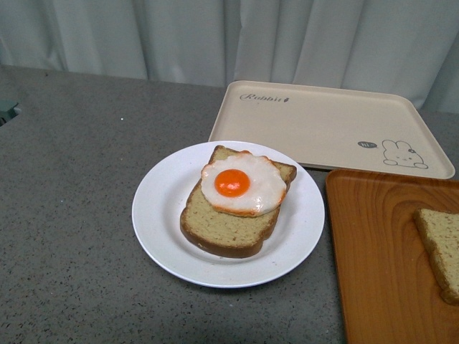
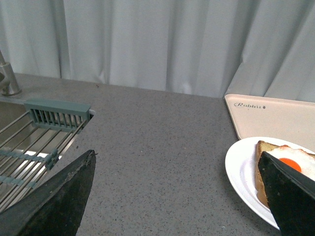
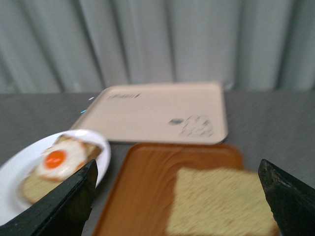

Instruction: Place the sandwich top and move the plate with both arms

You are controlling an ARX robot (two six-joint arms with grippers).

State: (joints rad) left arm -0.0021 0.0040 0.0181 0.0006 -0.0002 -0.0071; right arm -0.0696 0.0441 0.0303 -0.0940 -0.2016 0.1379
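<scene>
A: So, where's the top (image 1: 439,251)?
B: On the orange tray (image 1: 373,272), just right of the plate (image 1: 154,215). My right hand (image 3: 177,164) and left hand (image 2: 176,155) both gape wide, empty.
A: Approach?
B: I'd grip it by the crust with the right, keep it level, and lower it squarely over the egg (image 1: 240,183).

Beige tray (image 1: 315,122) — orange tray (image 1: 373,251) — fried egg (image 1: 242,183)

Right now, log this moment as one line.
sandwich top: on orange tray, not gripped | plate: holds egg-topped bread | left tool: open, empty | right tool: open, empty
</scene>
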